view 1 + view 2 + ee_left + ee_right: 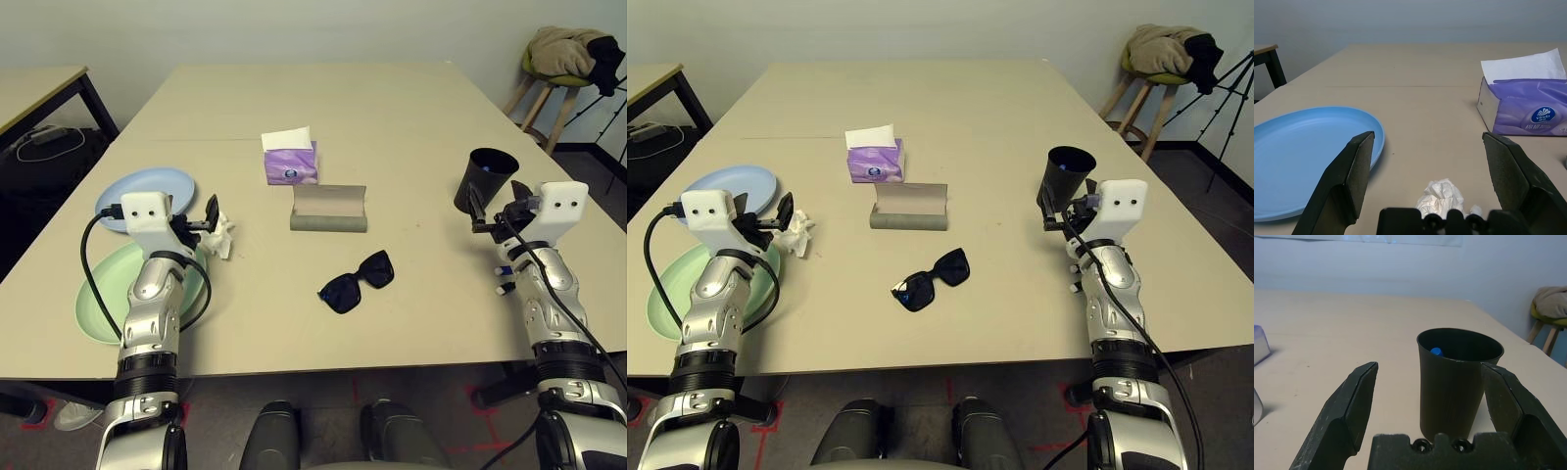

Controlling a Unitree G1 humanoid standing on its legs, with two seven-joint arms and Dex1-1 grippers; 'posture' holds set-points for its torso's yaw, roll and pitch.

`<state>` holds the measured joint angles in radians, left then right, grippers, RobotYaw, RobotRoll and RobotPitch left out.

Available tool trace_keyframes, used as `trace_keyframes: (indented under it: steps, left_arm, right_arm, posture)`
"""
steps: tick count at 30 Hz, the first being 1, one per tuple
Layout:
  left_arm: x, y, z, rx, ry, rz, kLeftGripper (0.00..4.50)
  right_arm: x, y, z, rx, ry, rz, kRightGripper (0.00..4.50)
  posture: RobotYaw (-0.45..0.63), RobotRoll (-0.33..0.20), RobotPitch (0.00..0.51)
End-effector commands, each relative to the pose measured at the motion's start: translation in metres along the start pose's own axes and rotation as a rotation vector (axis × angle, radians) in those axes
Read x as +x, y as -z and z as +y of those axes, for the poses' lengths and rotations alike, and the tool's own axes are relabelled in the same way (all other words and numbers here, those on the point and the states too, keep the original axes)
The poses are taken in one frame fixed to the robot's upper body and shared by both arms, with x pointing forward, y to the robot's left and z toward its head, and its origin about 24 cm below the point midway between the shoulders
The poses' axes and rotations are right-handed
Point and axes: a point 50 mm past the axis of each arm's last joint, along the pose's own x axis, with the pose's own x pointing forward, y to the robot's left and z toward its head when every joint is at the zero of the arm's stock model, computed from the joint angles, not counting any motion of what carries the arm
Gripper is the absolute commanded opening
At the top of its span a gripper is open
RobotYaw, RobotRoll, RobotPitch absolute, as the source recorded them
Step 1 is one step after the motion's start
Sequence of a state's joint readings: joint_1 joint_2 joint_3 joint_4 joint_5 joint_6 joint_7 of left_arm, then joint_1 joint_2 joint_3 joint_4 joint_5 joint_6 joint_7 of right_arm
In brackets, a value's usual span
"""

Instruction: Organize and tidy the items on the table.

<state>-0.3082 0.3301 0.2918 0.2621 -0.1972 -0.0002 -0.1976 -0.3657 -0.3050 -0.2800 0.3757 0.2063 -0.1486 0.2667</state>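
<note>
Now both arms hover over the beige table (411, 108), jaws wide and empty.

Largest first: at nine o'clock the green plate (98, 294) sits just under the blue plate (147, 186); the purple tissue box (290, 162) at twelve, the grey glasses case (328, 210) just below it, the black cup (487, 178) at three, sunglasses (357, 281) at centre. The left gripper (1427, 161) faces the crumpled tissue (221, 235); the right gripper (1430, 391) faces the cup; markers (504, 279) lie under that arm.

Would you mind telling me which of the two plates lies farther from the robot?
The pale blue round plate lies farther away; the pale green round plate sits nearer the table's front edge, partly under the left forearm.
</note>
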Motion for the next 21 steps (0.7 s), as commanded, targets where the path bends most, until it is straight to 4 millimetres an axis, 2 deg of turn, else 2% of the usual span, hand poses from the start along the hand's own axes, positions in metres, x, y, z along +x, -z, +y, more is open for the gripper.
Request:
trace_keyframes:
  steps: [1, 21]
  left_arm:
    - [-0.0002, 0.0024, -0.0033, 0.003, 0.010, 0.012, 4.50]
    - [-0.0018, 0.0002, 0.0011, 0.019, 0.025, 0.015, 4.50]
  right_arm:
    - [-0.0042, 0.0070, -0.0043, 0.009, 0.014, 0.035, 4.48]
    - [-0.0061, 0.0155, -0.0065, 0.010, 0.017, 0.078, 4.48]
  posture:
    - [0.15, 0.000, 0.032]
    - [0.17, 0.000, 0.038]
